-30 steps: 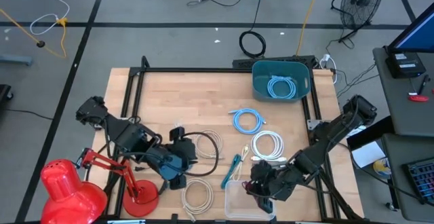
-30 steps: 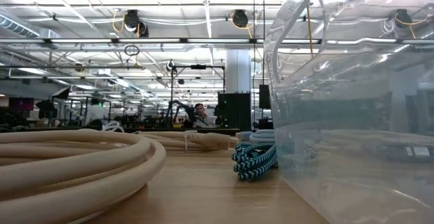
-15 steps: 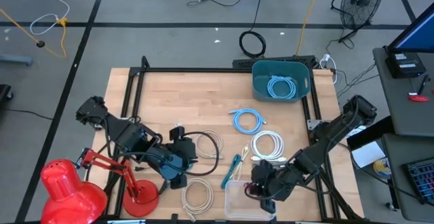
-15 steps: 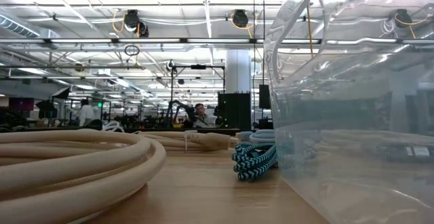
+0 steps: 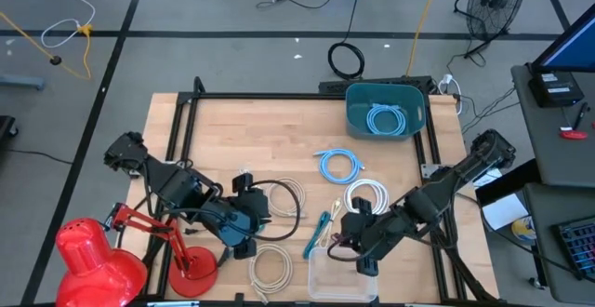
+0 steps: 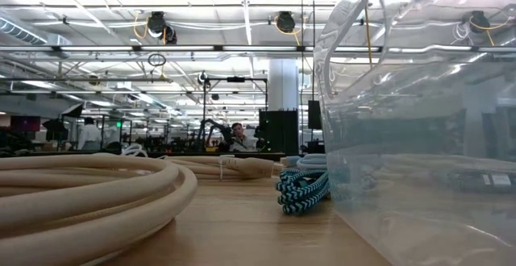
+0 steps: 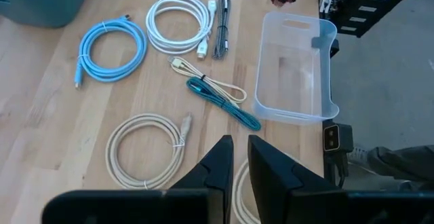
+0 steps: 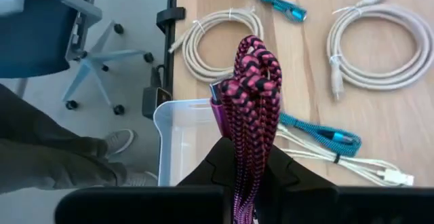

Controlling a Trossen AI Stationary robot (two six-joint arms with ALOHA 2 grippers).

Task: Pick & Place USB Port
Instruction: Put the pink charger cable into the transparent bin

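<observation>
Pink-and-black braided cable [image 8: 251,81] clamped in right gripper [image 8: 245,157] jaws, above clear tub [image 5: 325,279] at lower centre of worktop [image 5: 270,135]. Left gripper [image 7: 235,157] lower left, jaws nearly together, empty.

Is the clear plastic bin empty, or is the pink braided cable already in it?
Empty: the clear bin shows a bare floor; the right gripper holds the pink cable above it.

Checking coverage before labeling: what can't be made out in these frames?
- Red braided cable: its lower end hidden between the right gripper fingers, right wrist view.
- Clear bin: cut off by the edge, low view.
- Both arms: absent from the low view.
- Person: too small, low view.
</observation>
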